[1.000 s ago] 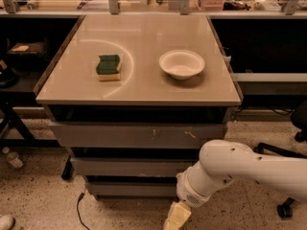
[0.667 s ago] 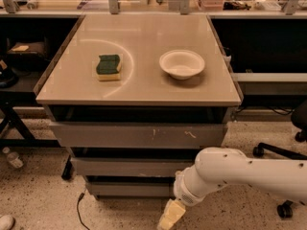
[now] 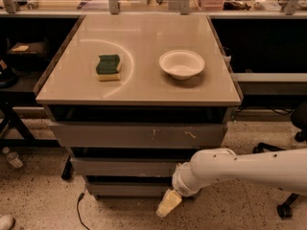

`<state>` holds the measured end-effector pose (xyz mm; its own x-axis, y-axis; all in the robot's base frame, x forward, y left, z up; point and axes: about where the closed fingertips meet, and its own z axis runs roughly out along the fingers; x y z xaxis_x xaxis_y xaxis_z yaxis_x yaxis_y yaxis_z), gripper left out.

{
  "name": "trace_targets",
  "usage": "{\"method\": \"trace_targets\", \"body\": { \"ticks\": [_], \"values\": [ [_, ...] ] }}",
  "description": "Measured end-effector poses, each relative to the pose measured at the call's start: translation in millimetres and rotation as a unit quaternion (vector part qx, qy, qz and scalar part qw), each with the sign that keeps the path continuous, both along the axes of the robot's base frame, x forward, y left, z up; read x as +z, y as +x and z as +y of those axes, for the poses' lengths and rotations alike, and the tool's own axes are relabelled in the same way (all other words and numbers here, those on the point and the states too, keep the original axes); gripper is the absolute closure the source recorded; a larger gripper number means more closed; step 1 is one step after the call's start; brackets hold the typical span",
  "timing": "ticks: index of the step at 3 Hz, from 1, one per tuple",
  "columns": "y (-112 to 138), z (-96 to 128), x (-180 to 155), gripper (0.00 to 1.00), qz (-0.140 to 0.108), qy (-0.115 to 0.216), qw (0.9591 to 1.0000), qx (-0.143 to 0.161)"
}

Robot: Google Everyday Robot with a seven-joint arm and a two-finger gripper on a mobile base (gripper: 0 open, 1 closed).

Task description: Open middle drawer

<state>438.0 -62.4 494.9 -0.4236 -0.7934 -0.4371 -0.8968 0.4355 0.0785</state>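
The middle drawer (image 3: pixel 124 167) is the plain grey front between the taller, scratch-marked top drawer (image 3: pixel 139 135) and the narrower bottom drawer (image 3: pixel 127 189). Its front sits a little behind the top drawer's front. My white arm (image 3: pixel 240 169) reaches in from the right, low in front of the cabinet. My gripper (image 3: pixel 168 204) has a pale yellow tip and hangs in front of the bottom drawer's right part, just below the middle drawer's level. It holds nothing that I can see.
On the beige cabinet top (image 3: pixel 144 80) lie a green-and-yellow sponge (image 3: pixel 109 66) and a white bowl (image 3: pixel 182 63). A black cable (image 3: pixel 79 210) lies on the speckled floor at the left. A chair base (image 3: pixel 288 205) stands at the right.
My arm and gripper have moved left and down, closer to the lower drawer fronts. The drawers, sponge and bowl have not moved.
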Motion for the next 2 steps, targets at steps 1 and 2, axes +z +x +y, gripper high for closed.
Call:
{"method": "trace_targets", "body": {
  "ticks": [1,2],
  "values": [
    [23,-3,-13,0.0,-0.014,-0.009,0.9998,-0.005],
    [43,-8,-16,0.0,-0.028,-0.017,0.9994,-0.01]
  ]
}}
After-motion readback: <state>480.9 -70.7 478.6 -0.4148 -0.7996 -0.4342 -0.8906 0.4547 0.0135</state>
